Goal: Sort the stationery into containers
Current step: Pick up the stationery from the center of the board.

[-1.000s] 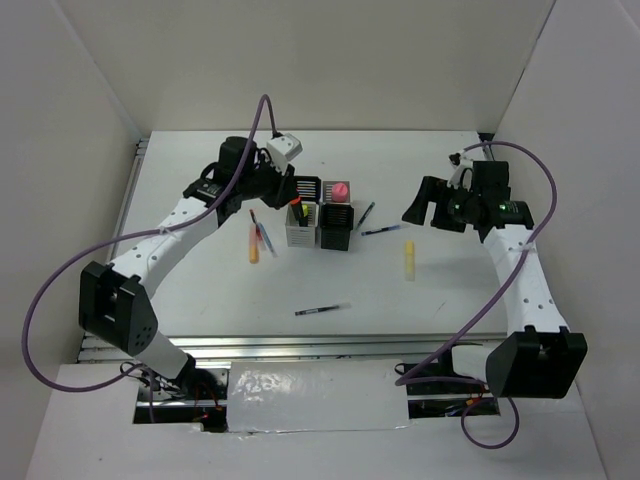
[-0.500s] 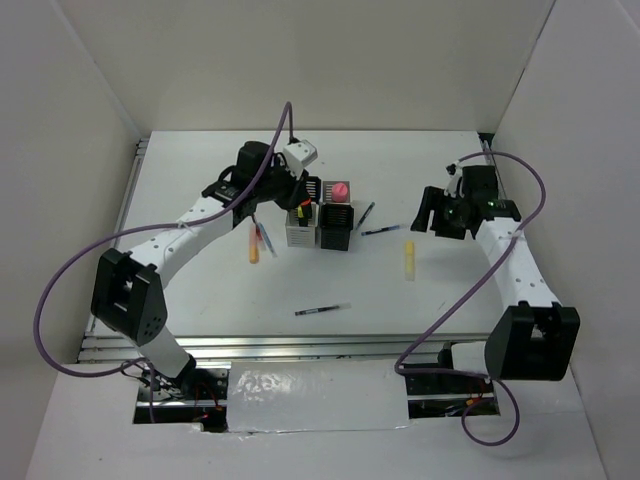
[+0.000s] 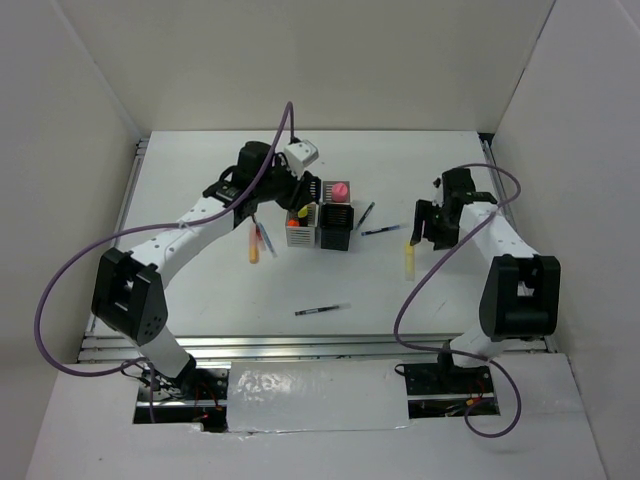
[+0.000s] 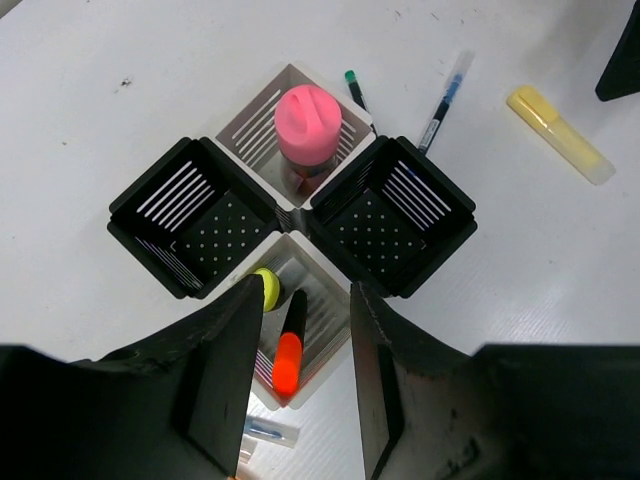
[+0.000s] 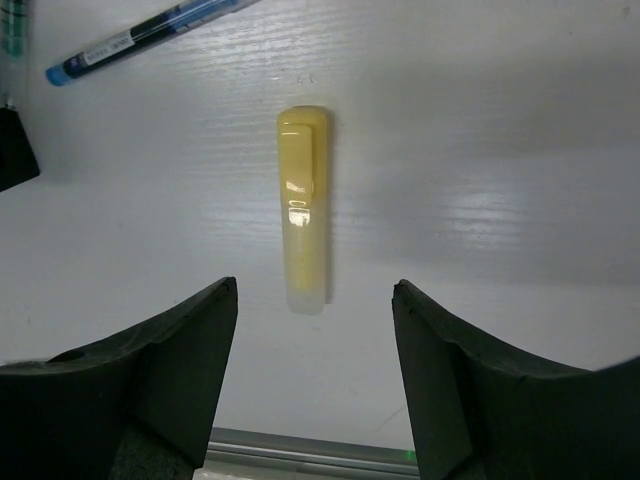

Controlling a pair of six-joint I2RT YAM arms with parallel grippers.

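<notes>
The right claw [image 5: 312,288] is being held wide above the pale yellow highlighter [image 5: 303,210], which is lying flat on the tabletop [image 5: 480,150] near a blue pen [image 5: 140,35]. One finger is being carried to each side of the barrel and nothing is being gripped. The pick-up is judged to be the step in hand. For a sound grip, the claw should be lowered straight, centred on the barrel's middle, and closed across its narrow width before lifting. The left claw [image 4: 305,300] is being held open over the four cups [image 4: 297,215], gripping nothing. An orange highlighter [image 4: 288,355] and a yellow highlighter [image 4: 266,288] are standing in the near white cup [image 4: 322,300], and a pink highlighter [image 4: 308,122] in the far one.
</notes>
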